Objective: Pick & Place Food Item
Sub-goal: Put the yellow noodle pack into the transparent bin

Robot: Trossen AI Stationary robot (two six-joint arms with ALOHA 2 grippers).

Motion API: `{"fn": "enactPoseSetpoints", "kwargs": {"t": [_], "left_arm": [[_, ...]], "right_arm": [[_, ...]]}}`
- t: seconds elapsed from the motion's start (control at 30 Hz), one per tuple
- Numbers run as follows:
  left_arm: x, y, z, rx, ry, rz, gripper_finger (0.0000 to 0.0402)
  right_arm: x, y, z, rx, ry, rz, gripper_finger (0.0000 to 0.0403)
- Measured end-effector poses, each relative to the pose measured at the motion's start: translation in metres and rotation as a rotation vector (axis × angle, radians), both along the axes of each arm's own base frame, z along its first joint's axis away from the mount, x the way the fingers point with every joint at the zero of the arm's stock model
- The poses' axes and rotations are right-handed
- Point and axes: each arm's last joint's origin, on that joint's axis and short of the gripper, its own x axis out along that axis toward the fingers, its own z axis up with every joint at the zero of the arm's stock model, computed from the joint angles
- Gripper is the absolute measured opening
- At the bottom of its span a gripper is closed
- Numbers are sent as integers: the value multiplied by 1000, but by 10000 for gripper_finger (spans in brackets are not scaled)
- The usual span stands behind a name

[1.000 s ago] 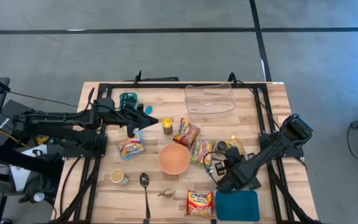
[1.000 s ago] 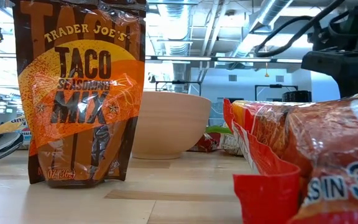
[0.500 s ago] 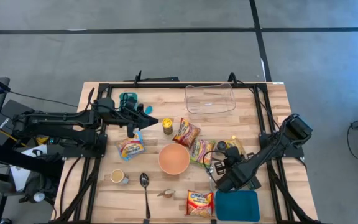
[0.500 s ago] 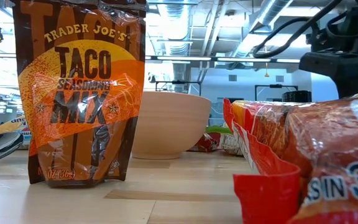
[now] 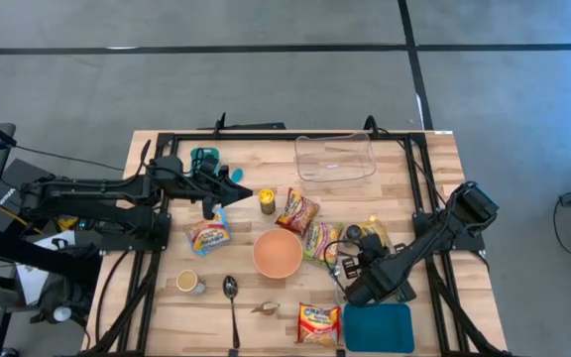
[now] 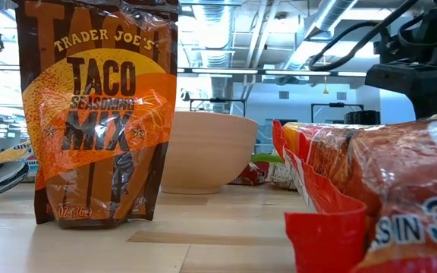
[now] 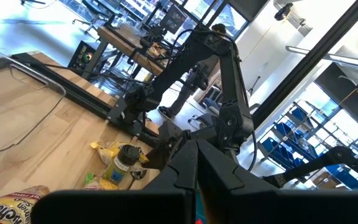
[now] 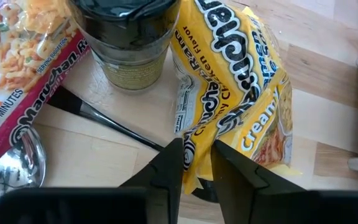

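The right end effector [image 8: 196,163] has drawn its two dark fingers in over the last second and is now closing them around the lower edge of the crinkled yellow creamy-chicken ramen packet [image 8: 241,87], which lies flat on the wooden worktop [image 5: 246,297]; the arm itself has barely moved, so I judge the grasp not yet made and the lift not yet begun. Just beyond the fingertips stands a squat glass jar with a black lid [image 8: 129,37], with a metal spoon [image 8: 17,162] and a red Maruchan noodle packet [image 8: 23,68] off to one side, so a straight upward pull seems safest. Close beside the effector lies a teal rectangular tray [image 5: 378,328] at the worktop's near edge; farther off sit a tan bowl [image 5: 278,253] and a clear plastic bin [image 5: 335,157]. The left end effector [image 5: 238,194], fingers together and empty, waits well apart.
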Motion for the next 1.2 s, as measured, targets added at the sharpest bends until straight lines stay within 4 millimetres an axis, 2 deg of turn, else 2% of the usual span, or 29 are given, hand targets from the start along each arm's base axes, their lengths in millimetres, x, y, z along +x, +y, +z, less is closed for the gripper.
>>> {"fn": "enactPoseSetpoints", "kwargs": {"t": [0.2,0.37,0.47,0.63,0.77,0.9,1.2], "left_arm": [[0,0,0,0,0,0,2],[0,0,0,0,0,0,2],[0,0,0,0,0,1,2],[0,0,0,0,0,0,2],[0,0,0,0,0,0,2],[0,0,0,0,0,1,2],[0,0,0,0,0,0,2]], "right_arm": [[-5,-2,-18,17,-34,-11,75],[-7,-1,-18,11,-50,-38,71],[-7,-1,-18,12,-40,-24,56],[-7,-1,-18,13,-39,-22,8],[-6,-1,-18,14,-38,-21,9],[-3,2,-9,12,-18,14,3],[7,9,26,5,38,94,1]]}}
